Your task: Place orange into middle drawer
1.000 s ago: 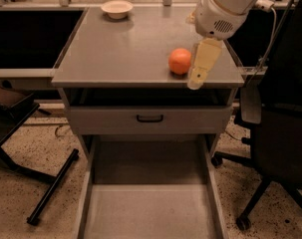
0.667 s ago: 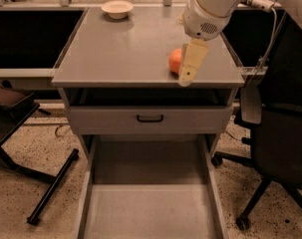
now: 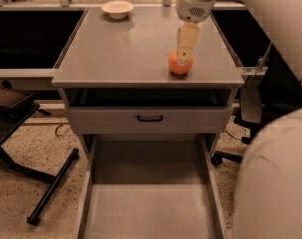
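**Gripper right on top of the orange**

The orange (image 3: 179, 68) sits on the cabinet top (image 3: 120, 51), near the front right edge. The gripper (image 3: 184, 58) points down at a slant and overlaps the fruit's top. Can't tell from here if it's got a grip or not. The middle drawer (image 3: 150, 210) is pulled out down below, under the drawer front (image 3: 115, 119) with the black handle. A white bowl (image 3: 117, 9) sits at the back.
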Robot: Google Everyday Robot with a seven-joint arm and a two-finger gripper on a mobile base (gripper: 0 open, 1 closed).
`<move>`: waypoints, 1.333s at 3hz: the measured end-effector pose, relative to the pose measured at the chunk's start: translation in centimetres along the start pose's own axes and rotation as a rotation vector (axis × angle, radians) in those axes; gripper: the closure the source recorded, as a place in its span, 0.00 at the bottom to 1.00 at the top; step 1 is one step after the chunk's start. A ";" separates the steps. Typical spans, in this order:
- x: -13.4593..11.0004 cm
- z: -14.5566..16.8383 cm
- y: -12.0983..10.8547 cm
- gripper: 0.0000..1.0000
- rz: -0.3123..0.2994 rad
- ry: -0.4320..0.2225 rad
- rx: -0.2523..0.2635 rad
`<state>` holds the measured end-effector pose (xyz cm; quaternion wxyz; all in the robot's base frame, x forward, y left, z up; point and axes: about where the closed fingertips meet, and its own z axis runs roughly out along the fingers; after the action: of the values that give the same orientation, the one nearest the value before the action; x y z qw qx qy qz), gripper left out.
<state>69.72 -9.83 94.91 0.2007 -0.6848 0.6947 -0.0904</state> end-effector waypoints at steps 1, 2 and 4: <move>0.7 1.0 -2.2 0.00 0.008 0.042 0.005; 1.4 2.3 -2.9 0.00 0.019 0.060 -0.018; 3.7 4.9 -2.3 0.00 0.100 0.013 -0.095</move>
<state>73.86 -12.86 90.86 0.1676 -0.6573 0.7330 -0.0514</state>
